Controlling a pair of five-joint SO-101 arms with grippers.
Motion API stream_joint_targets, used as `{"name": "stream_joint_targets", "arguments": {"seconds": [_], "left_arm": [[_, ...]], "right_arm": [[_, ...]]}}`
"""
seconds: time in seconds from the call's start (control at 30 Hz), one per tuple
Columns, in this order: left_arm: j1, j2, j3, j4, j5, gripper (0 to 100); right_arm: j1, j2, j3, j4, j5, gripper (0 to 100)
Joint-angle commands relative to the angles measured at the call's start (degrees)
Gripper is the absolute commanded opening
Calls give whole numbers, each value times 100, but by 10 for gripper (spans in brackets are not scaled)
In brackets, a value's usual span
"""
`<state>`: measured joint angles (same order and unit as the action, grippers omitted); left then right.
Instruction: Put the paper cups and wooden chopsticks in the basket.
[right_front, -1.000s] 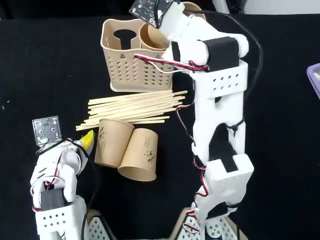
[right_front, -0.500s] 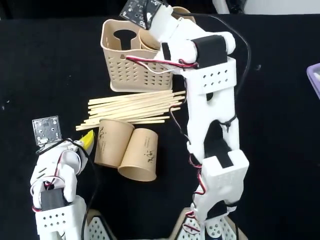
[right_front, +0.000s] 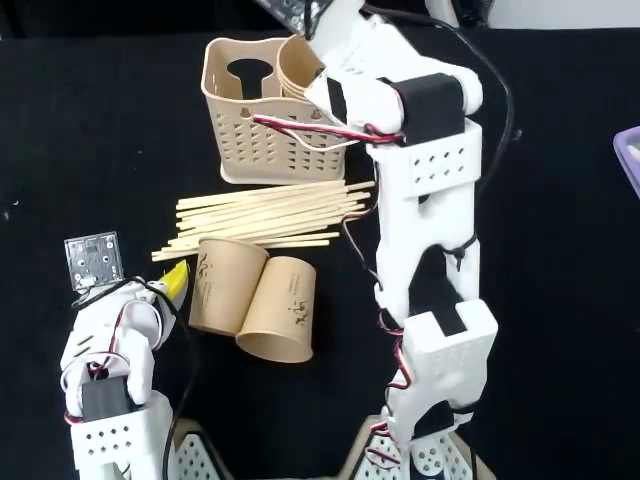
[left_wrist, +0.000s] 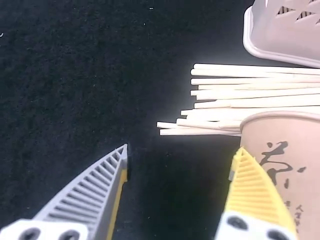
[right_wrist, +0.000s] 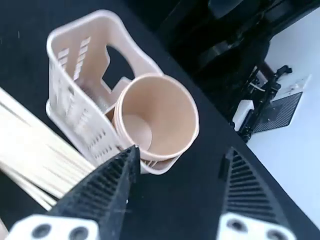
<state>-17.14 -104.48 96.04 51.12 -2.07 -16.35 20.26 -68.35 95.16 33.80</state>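
– Short of the basket (right_front: 250, 140), on the arm-base side, what does the left gripper (left_wrist: 181, 152) report?
– I read its jaws as spread wide, holding nothing. Its yellow finger (left_wrist: 252, 190) sits right beside the wall of the first paper cup (right_front: 226, 283). The second paper cup (right_front: 282, 308) lies against the first. Both are on their sides on the black table (right_front: 100, 150).
– Between those cups and the basket?
– I see the wooden chopsticks (right_front: 265, 213) in a loose bundle, flat on the table, just beside the basket's foot.
– At the basket itself?
– I see a stack of nested paper cups (right_wrist: 156, 117) inside it, tilted, mouth open, in the compartment next to the one with the handle cut-out. The right gripper (right_wrist: 181, 152) hangs above the basket's corner by that stack, jaws apart, gripping nothing.
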Motion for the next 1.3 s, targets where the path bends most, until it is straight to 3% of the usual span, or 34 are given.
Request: {"name": "stream_joint_targets", "arguments": {"seconds": [0.0, 0.17, 0.3, 0.5, 0.57, 0.73, 0.9, 1.03, 1.13, 1.27], "left_arm": [[84, -35, 127, -88, -9, 318], [84, -35, 127, -88, -9, 318], [75, -35, 127, -88, -9, 319], [66, -35, 127, -88, -9, 319], [66, -35, 127, -88, -9, 319], [40, -35, 127, -105, -9, 318], [40, -35, 127, -114, -9, 318], [22, -35, 127, -132, 9, 318], [-374, -35, 84, -193, 53, 318], [-637, -35, 127, -519, 510, 318]], "right_arm": [[9, -163, -576, 422, -642, 207], [369, -356, -558, 615, -738, 142], [484, -1165, 673, 615, -738, 158], [-132, -3653, 4963, 563, -633, 198], [-492, -4611, 6624, 334, -281, 198], [-1451, -7134, 10730, -1600, 0, 201], [-2101, -8629, 13358, -3042, -9, 202], [-2286, -9182, 14396, -3481, -9, 202], [-2286, -9622, 14492, -3402, -44, 212], [-2374, -10211, 14343, -3015, -686, 286]]}}
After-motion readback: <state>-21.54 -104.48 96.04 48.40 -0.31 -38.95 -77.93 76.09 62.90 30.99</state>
